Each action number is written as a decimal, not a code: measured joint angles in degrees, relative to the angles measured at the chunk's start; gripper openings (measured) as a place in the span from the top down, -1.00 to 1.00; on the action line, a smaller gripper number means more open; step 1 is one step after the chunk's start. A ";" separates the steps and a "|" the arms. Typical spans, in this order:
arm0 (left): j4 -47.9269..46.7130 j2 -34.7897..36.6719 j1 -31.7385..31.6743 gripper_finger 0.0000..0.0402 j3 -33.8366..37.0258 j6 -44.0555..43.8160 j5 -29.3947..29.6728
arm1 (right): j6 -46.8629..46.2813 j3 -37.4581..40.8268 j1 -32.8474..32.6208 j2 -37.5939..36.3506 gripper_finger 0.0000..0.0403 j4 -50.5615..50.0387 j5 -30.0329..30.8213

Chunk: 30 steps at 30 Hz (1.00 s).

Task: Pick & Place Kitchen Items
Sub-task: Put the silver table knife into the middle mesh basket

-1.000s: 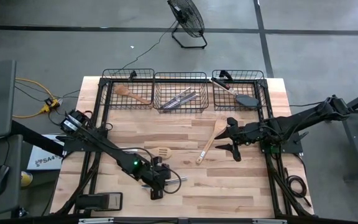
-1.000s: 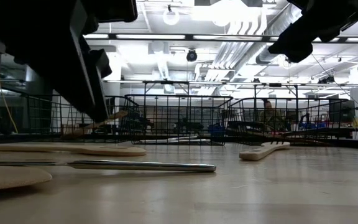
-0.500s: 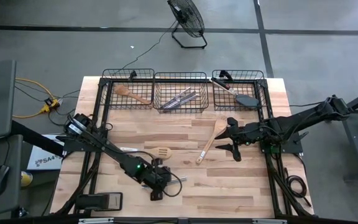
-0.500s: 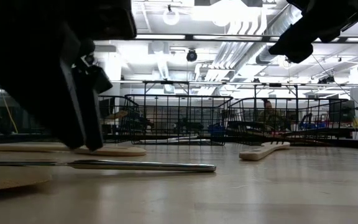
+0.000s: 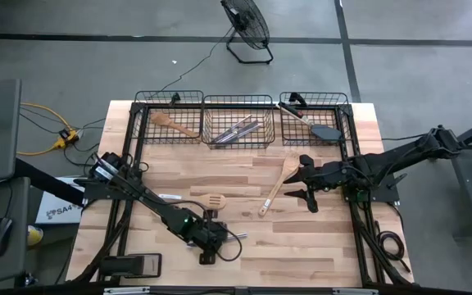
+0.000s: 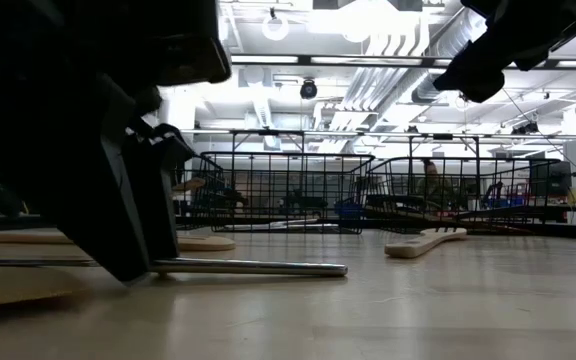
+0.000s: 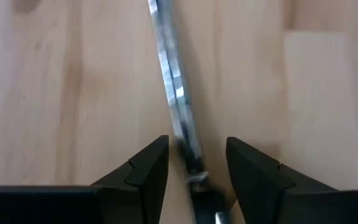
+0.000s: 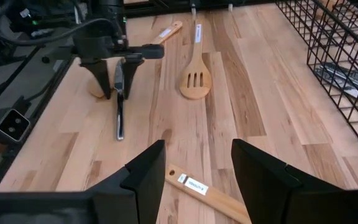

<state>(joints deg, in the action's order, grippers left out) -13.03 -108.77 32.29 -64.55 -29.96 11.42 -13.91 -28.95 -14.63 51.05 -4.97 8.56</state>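
Note:
A silver knife (image 7: 174, 102) lies flat on the wooden table near its front edge; it also shows in the high view (image 5: 234, 237) and the low view (image 6: 253, 267). My left gripper (image 7: 196, 163) is open and down at the table, one finger on each side of the knife, not touching it. My right gripper (image 5: 306, 185) is open and empty, held above the table's right half. Beside it lies a wooden spoon (image 5: 278, 185). A slotted wooden spatula (image 5: 212, 200) lies flat near the table's middle.
Three black wire baskets stand along the far edge: the left (image 5: 169, 97) holds a wooden spatula, the middle (image 5: 238, 100) silver knives, the right (image 5: 344, 123) a black turner. More wooden utensils (image 8: 166, 31) lie under and beside my left arm.
My left gripper has come down from above the table to the tabletop and now straddles the silver knife. The knife has stayed where it was.

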 joint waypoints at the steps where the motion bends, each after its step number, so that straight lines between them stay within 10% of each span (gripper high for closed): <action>1: 0.40 -0.50 0.00 0.21 -0.18 0.16 -0.05 | -0.01 0.00 0.00 0.00 0.13 -0.29 0.00; 18: -1.08 -4.43 0.04 0.24 -0.26 4.80 1.86 | -1.33 0.00 -0.02 0.00 0.13 -1.86 -1.03; 30: -4.30 -4.48 -0.11 0.79 -0.28 -2.37 -0.04 | -1.36 0.00 0.00 0.00 0.13 -1.84 -1.34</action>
<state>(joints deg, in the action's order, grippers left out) -17.33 -113.25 32.18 -64.84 -32.33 11.38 -15.27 -28.95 -14.63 51.05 -6.81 7.22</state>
